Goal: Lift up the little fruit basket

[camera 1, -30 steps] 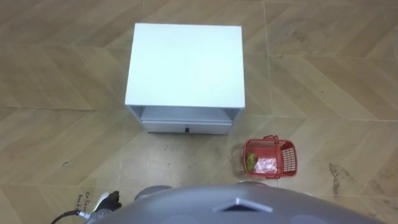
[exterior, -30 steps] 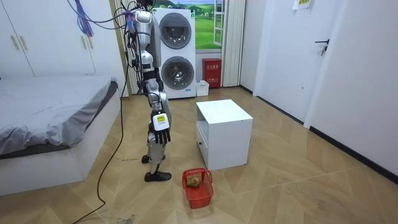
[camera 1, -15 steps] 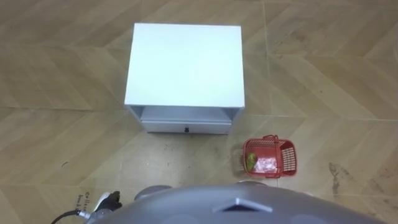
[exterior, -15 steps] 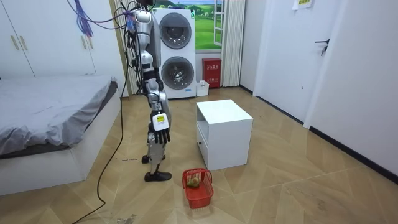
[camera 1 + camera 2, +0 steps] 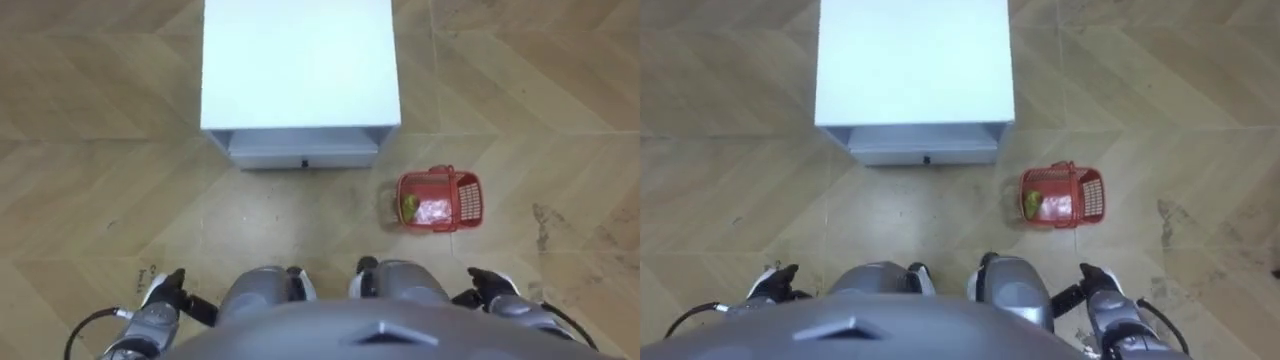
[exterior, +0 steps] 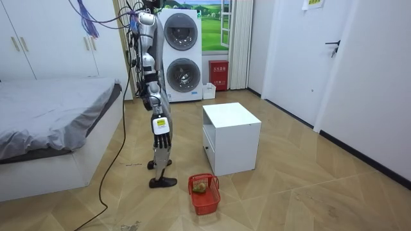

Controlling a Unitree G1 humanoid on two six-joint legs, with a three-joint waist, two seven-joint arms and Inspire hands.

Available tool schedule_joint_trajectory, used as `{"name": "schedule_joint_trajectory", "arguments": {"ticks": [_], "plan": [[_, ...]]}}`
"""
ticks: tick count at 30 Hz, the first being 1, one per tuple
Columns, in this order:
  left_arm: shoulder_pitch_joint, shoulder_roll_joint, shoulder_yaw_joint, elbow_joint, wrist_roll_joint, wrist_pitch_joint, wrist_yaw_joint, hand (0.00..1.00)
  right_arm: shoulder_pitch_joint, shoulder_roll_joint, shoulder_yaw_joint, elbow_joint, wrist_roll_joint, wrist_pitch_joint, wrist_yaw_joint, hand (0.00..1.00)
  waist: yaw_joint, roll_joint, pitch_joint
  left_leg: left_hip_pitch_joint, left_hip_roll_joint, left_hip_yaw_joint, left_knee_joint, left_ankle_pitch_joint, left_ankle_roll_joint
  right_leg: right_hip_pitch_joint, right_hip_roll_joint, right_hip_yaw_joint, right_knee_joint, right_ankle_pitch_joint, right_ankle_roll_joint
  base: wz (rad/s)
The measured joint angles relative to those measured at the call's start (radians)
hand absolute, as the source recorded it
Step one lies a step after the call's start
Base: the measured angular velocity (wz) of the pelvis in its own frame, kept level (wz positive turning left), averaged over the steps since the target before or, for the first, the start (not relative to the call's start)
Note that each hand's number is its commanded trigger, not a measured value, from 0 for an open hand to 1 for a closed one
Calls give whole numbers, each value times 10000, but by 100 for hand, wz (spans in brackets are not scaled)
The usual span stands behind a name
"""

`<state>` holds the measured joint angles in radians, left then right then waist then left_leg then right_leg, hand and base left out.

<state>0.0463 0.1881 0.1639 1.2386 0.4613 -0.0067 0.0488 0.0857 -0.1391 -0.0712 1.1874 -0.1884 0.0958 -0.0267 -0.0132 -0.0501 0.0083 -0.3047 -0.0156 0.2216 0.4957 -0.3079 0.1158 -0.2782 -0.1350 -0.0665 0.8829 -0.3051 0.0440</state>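
Well ahead of your robot's right hand (image 5: pixel 492 287), and a little toward its inner side, the red fruit basket (image 5: pixel 440 200) sits on the wood floor (image 5: pixel 100 180) in the left eye view, apart from both hands and held by neither. A green fruit (image 5: pixel 408 207) lies at the basket's end nearer the robot's midline, with pale glare on the basket's red bottom beside it. Farther ahead, opposite the space between the two hands, you see a white cabinet (image 5: pixel 298 60) with its drawer (image 5: pixel 303 156) facing the robot. The basket lies near the cabinet's front corner on the right hand's side, not touching it. In the room view, your robot stands upright between a bed (image 6: pixel 51 109) and the cabinet, facing the cabinet, with stacked washing machines (image 6: pixel 180 54) beyond it by the far wall. The right hand hangs at the robot's side with its fingers straight down and nothing in them, and the basket rests on the floor below and forward of that hand. In the right eye view, the left hand (image 5: pixel 775 284) shows at the lower left, low beside the robot's body and well apart from the basket. You cannot tell from the pictures whether it is open or closed.
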Motion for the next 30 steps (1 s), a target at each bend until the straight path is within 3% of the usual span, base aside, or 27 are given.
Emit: {"name": "schedule_joint_trajectory", "arguments": {"ticks": [1,2,3,4,6,9,10,11,13,14,15,18,21,24,30], "plan": [[-84,213,-136,-90,-28,79,18,0,-170,-59,5,-121,403,31,-150,0,301,-264,-57,-362,-72,251,352,-113,82,56,-93,359,1693,97,97,46],[-165,349,-266,-156,-268,220,47,0,-624,-203,15,-184,1022,-103,-293,0,520,-370,-75,-964,-21,408,896,-205,188,97,-110,609,2733,313,184,33],[-348,418,-290,-129,-393,301,100,0,-1237,-364,12,-178,1631,-244,-406,0,600,-424,-29,-1737,74,451,1596,-345,272,319,-205,668,3225,460,162,18],[-448,445,-283,-67,-409,306,140,0,-1544,-415,11,-200,1891,-332,-458,0,646,-411,0,-2132,112,455,2004,-422,313,418,-292,678,3354,493,175,15],[-805,585,-314,30,-950,309,369,0,-2653,-482,128,-246,2609,-708,-457,0,767,-378,22,-3919,391,464,4021,-981,418,953,-665,673,3397,504,275,9],[-1485,775,-513,444,-1825,294,783,0,-3076,-509,378,-239,3202,-1186,-423,0,744,-542,30,-5792,400,404,6661,-1751,564,1369,-1153,771,3600,284,508,30],[-1765,776,-606,575,-2202,287,1006,0,-3221,-525,506,-223,3366,-1293,-391,0,725,-605,155,-6652,356,355,8128,-2121,603,1275,-1349,1155,4182,-294,552,17],[-2041,704,-764,657,-2489,265,1192,0,-3201,-523,507,-253,3376,-1319,-345,0,663,-588,239,-7404,319,217,9428,-2410,590,1064,-1437,1282,5580,-1450,561,7],[-2079,680,-1150,810,-3047,185,1247,0,-2881,-498,502,-378,3446,-1240,-338,0,680,-624,279,-8246,213,21,10914,-2702,481,614,-1461,1551,7605,-2192,308,-4],[-1985,678,-1342,886,-3247,117,1337,0,-2600,-500,468,-598,3422,-1161,-374,0,635,-651,343,-8655,135,-143,11618,-2840,372,361,-1435,1718,8653,-2348,191,-11],[-1831,673,-1550,1041,-3461,38,1481,0,-2481,-501,409,-831,3428,-1129,-425,0,468,-704,374,-9079,-1,-293,12181,-2920,232,136,-1454,1795,9494,-2453,195,-8],[-1635,667,-1804,1282,-3715,-31,1651,0,-2312,-512,170,-1987,3827,-1102,-847,0,59,-880,353,-9968,-38,-383,13113,-2967,180,-296,-1455,1952,10891,-2665,263,7],[-1453,670,-1807,1427,-3912,-238,1792,0,-2315,-509,72,-2898,3901,-1176,-1158,0,-199,-1051,339,-10154,-147,-293,13453,-2960,233,-208,-1598,2013,11397,-2735,264,18],[-1346,732,-1851,1467,-3912,-460,2085,0,-2264,-484,103,-3618,3835,-1243,-1454,0,-360,-1373,264,-10123,-326,-286,13587,-2952,171,98,-1586,1973,11595,-2827,284,17],[-1083,743,-2192,1510,-3913,-853,2105,0,-2245,-488,105,-4377,3870,-1298,-1774,0,-618,-1504,218,-10118,-532,-311,13711,-2990,3,359,-1633,2051,11730,-3153,273,2]]}}
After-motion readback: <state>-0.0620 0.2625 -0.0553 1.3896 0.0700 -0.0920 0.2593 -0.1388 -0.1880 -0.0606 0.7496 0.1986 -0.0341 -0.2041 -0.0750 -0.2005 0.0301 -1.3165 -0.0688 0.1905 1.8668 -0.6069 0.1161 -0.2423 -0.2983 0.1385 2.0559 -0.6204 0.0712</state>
